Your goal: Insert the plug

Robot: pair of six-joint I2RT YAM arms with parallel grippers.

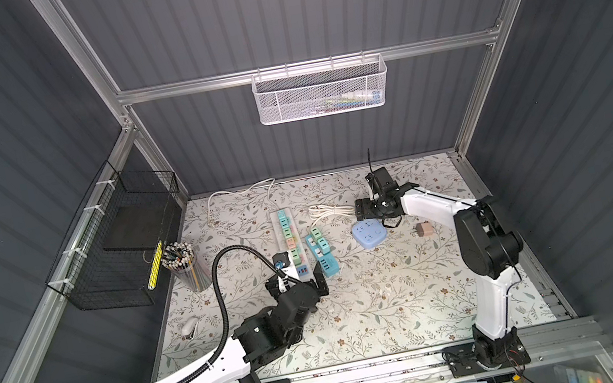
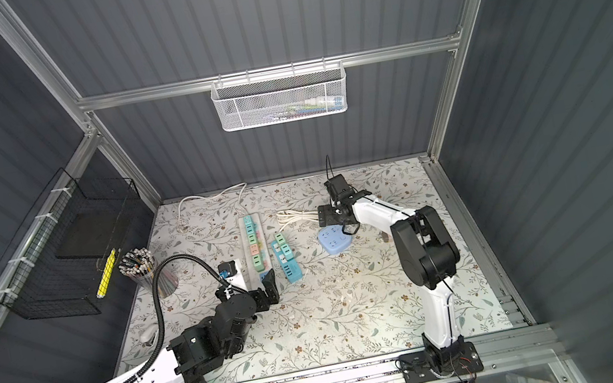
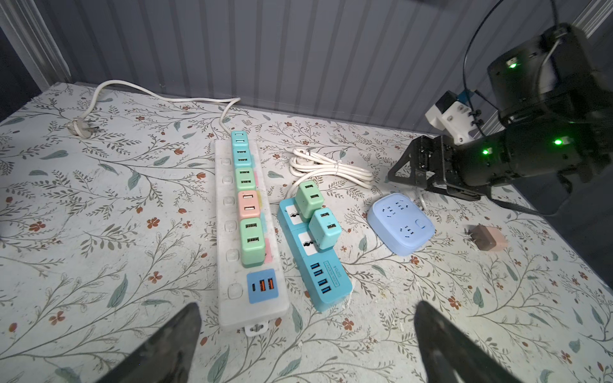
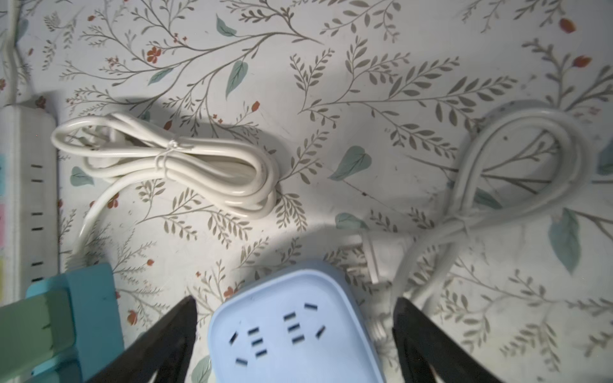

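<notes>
- The surface [image 1: 399,303] is a flat sheet printed with grey-green leaves and small red flowers.
- The plug [image 3: 487,238] is a small blocky pink cube with metal prongs. It lies on its side on the surface, on the right of the socket block and apart from it, gripped by nothing.
- The socket block [image 3: 401,223] is smooth pale-blue plastic, a rounded square with dark slots on top.
- A long frosted-white power strip [image 3: 229,232] carries a row of glossy pastel cube adapters [image 3: 247,179] in teal, green and pink.
- Just beside it lies a shorter teal power strip [image 3: 331,282] with two cube adapters [image 3: 310,199] standing in it.
- A white cable [image 4: 172,159], round and glossy, is coiled and tied at the middle.
- The left gripper [image 3: 306,305] has its dark wedge-shaped fingers spread wide and empty, near the close ends of both strips.
- The right gripper [image 4: 294,300] is also spread wide and empty. In its wrist view the socket block's edge shows between its fingers, and I cannot tell whether they touch it.
</notes>
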